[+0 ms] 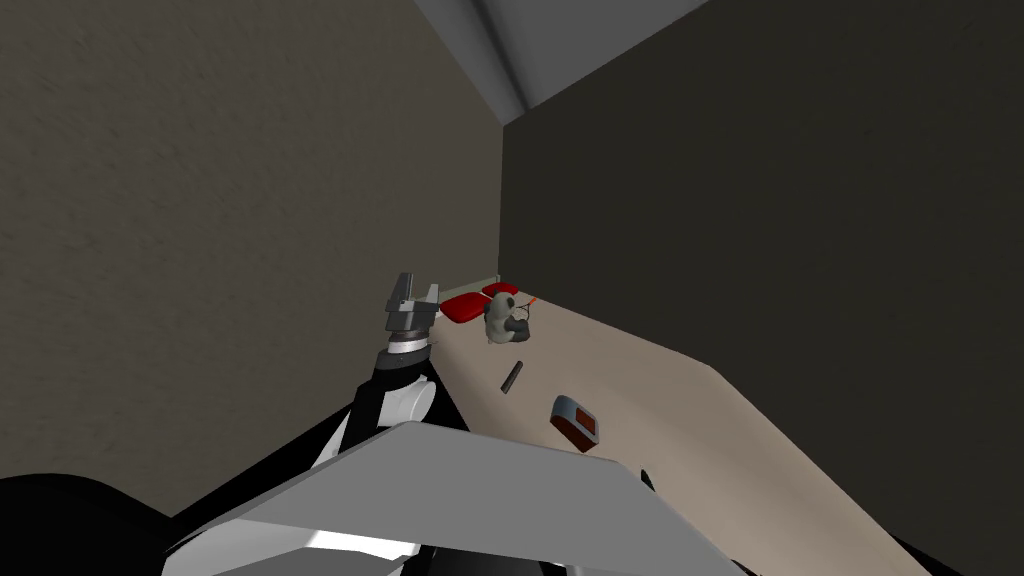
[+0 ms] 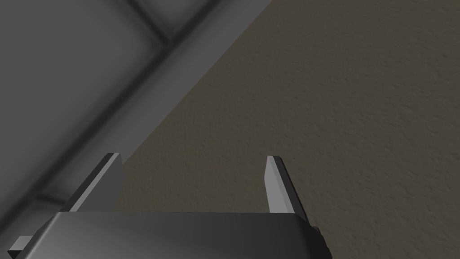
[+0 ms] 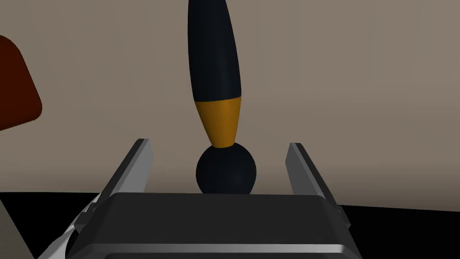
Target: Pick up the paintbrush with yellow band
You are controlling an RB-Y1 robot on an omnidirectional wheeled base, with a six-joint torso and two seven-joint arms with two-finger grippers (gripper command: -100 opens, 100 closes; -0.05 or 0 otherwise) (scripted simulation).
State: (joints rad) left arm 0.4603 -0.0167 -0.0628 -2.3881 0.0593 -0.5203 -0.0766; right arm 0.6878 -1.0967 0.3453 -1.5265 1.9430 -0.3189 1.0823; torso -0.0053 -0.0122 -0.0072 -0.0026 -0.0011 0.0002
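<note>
R gripper [image 3: 218, 144]: fingers spread, holding nothing. Paintbrush [image 3: 215, 58] lies on beige tabletop [image 3: 359, 90], its round dark end between the fingers, with a gap on each side and no contact. Yellow band [image 3: 220, 119] sits just past the fingertips; the dark handle runs on, away from the gripper. Table edge crosses at the gripper body, black area beyond it. Red-brown object [image 3: 15, 85] is off to one side, apart from the brush, with bare tabletop on the other side.

L gripper [image 1: 415, 290]: raised near the wall beside the table's long edge, fingers apart, empty.

Head view, along the tabletop: grey box w/ red face [image 1: 575, 420], short dark stick [image 1: 512, 377], grey plush [image 1: 503, 318], red items [image 1: 462, 307] at the far corner. Cannot tell if the stick is the brush.
</note>
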